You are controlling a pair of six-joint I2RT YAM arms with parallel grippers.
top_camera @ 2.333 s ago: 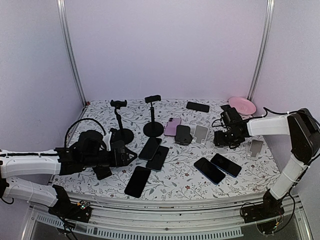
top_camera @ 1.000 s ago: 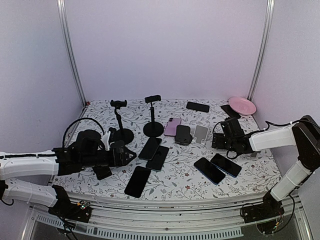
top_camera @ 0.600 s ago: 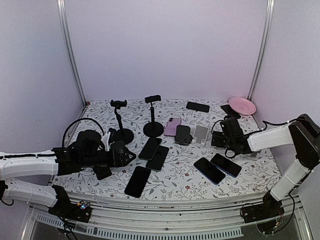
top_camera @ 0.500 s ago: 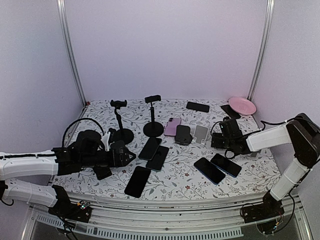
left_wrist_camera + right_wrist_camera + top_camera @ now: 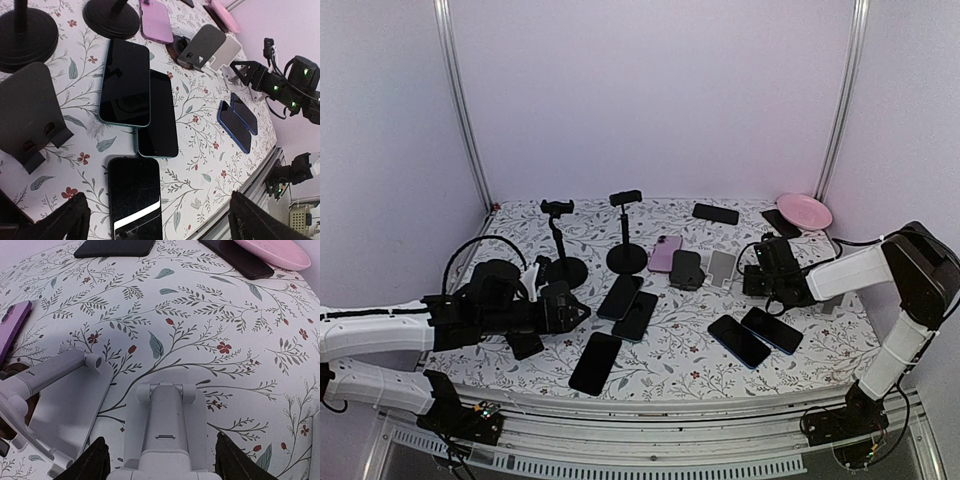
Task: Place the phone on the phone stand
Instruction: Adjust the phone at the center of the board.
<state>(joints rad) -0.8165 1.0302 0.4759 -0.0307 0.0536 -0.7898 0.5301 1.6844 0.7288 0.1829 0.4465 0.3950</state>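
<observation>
Between fingers of right pincer [image 5: 165, 462] sits white phone stand [image 5: 165, 415] on worktop [image 5: 210, 315]; clamped or just flanking, can't tell. Left pincer [image 5: 157, 200] wide open, empty. Stand prob. light, stiff, hinged: take by base sides. Nearest phone [image 5: 772, 330] lies flat, likely slick. Floral cloth, crowded; 2nd stand [image 5: 65, 400] just beside.

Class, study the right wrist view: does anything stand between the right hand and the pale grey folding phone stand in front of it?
Nothing visible does. The pale grey folding phone stand lies directly between the right hand's open fingers. A second grey stand lies off to its side, clear of the gap.
</observation>
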